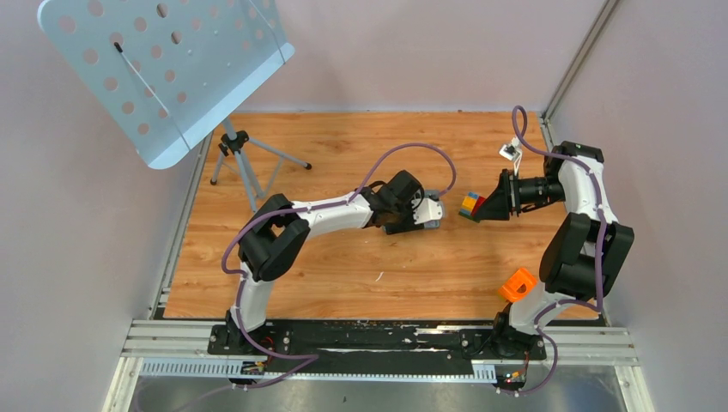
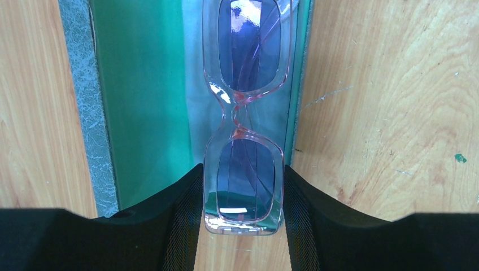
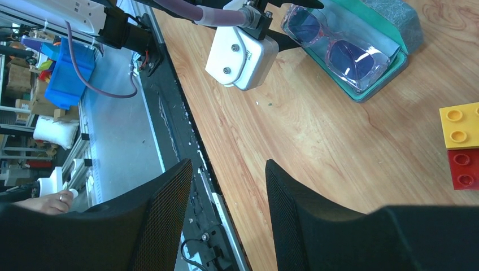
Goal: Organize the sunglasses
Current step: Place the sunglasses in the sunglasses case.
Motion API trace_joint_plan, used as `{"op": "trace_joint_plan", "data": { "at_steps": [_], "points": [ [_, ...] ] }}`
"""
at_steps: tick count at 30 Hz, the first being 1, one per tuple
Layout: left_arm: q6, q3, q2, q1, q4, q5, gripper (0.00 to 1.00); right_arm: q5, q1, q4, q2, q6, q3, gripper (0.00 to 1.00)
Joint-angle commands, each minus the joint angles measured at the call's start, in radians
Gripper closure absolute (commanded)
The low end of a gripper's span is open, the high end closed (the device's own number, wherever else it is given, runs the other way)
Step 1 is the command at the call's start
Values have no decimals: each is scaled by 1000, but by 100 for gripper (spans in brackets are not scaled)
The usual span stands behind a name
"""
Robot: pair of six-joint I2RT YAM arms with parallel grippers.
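The sunglasses (image 2: 248, 113), with a translucent pink frame and purple lenses, lie lengthwise over the open grey case with a teal inside (image 2: 147, 84). A pale grey-blue cloth (image 2: 195, 113) lies under them in the case. My left gripper (image 2: 243, 192) is shut on the near lens, with a jaw against each side of the frame. The right wrist view shows the sunglasses (image 3: 339, 45) resting in the case (image 3: 398, 25). My right gripper (image 3: 229, 192) is open and empty, hovering to the right of the case. In the top view the left gripper (image 1: 429, 210) hides the sunglasses.
A block of yellow, red and blue toy bricks (image 1: 470, 206) sits just in front of my right gripper (image 1: 482, 209); the yellow one (image 3: 460, 124) and the red one (image 3: 466, 169) show in the right wrist view. A perforated music stand (image 1: 163, 69) on a tripod (image 1: 245, 159) stands at the far left.
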Motion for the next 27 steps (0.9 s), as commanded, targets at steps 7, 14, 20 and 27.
{"op": "trace_joint_plan", "data": {
  "at_steps": [7,14,20,27],
  "points": [
    [10,-32,3,12,30,-39,54,-27,-16,-61,0,-43,-17,45],
    [9,-34,-2,13,36,-45,49,-27,-16,-60,-2,-47,-29,45],
    [-6,-50,-23,13,53,-27,43,-24,-16,-61,1,-49,-31,45],
    [-14,-51,-29,11,71,28,45,-28,-16,-61,-1,-48,-35,45]
  ]
}}
